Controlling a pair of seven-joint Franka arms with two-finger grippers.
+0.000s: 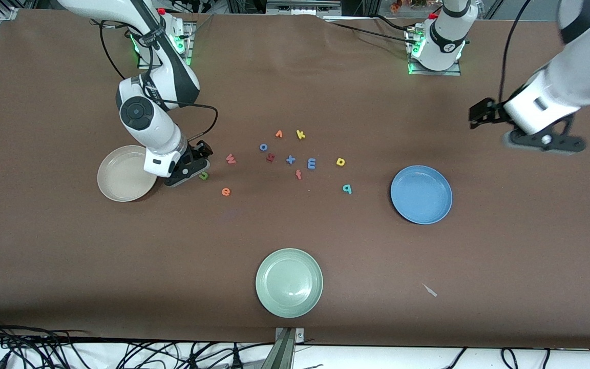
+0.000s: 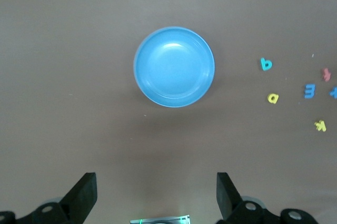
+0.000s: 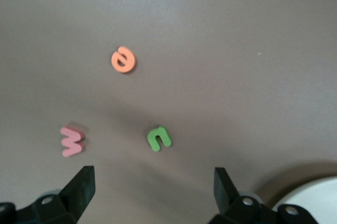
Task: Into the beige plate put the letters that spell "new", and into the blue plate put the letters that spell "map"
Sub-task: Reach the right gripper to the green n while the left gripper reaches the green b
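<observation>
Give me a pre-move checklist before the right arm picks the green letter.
1. Right gripper open: ok.
2. Right gripper over the green "n": ok, just beside the beige plate.
3. Green "n" clear of the pink "w" and orange "e": ok.
4. Beige plate free to receive: ok.
5. Left gripper is open, out of the way: ok.
6. Blue plate holds no letters: ok.

plates: 3 – beige plate, blue plate, green plate
foam letters/signs: 12 on table
orange: 2
yellow: 2
blue: 3
red/pink: 3
green: 1
teal: 1
arms: 2
grippers: 2
</observation>
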